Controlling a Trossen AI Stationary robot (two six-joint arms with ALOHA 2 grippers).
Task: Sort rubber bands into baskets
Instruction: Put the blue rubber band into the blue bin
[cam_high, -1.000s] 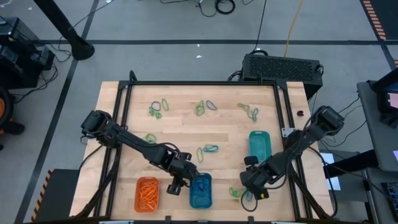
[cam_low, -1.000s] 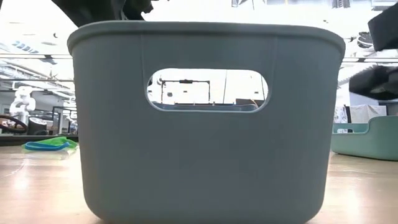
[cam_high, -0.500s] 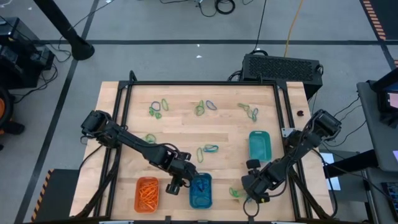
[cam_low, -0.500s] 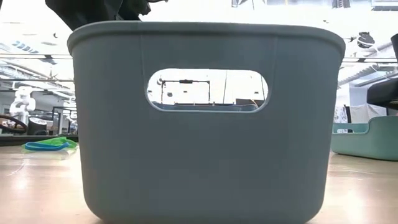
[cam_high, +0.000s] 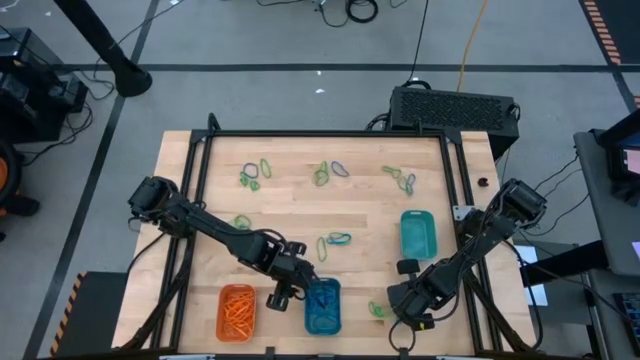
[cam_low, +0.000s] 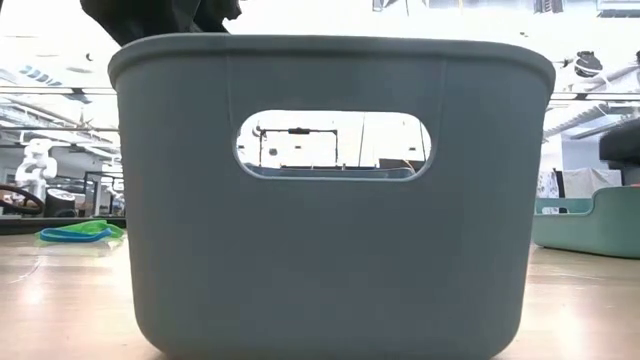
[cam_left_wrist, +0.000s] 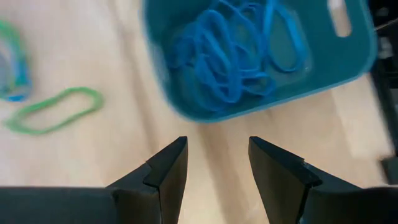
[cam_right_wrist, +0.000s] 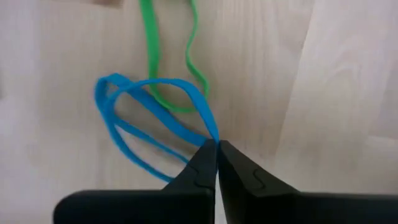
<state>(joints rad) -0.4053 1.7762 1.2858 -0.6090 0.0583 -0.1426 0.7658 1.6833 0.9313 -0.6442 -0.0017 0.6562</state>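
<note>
My right gripper (cam_right_wrist: 216, 146) points down near the table's front right, shut on a blue rubber band (cam_right_wrist: 102, 93) that overlaps a green rubber band (cam_right_wrist: 149, 50) on the wood. In the high view this gripper (cam_high: 402, 306) stands just right of that small pile (cam_high: 377, 310). My left gripper (cam_left_wrist: 214, 165) hangs open above the bare wood beside the blue basket (cam_left_wrist: 348, 56), which holds several blue bands (cam_left_wrist: 230, 62). The orange basket (cam_high: 237, 310) holds orange bands. The teal basket (cam_high: 417, 233) sits at the right. My right gripper pinches the blue band at one end of its loop (cam_right_wrist: 210, 130) between the tips of its two fingers. The fingers come from above, pointing down. The rest of the band lies slack on the table, across the green band.
More green and blue bands lie scattered on the wood: at the far left (cam_high: 255, 175), far middle (cam_high: 330, 172), far right (cam_high: 400, 178) and mid-table (cam_high: 337, 240). A green band (cam_left_wrist: 53, 109) lies near my left gripper. The blue basket's wall (cam_low: 330, 200) fills the low view.
My right gripper has moved a little toward the table's near edge, coming closer to the small pile of bands at the front right. The left arm has kept still over the spot beside the blue basket.
</note>
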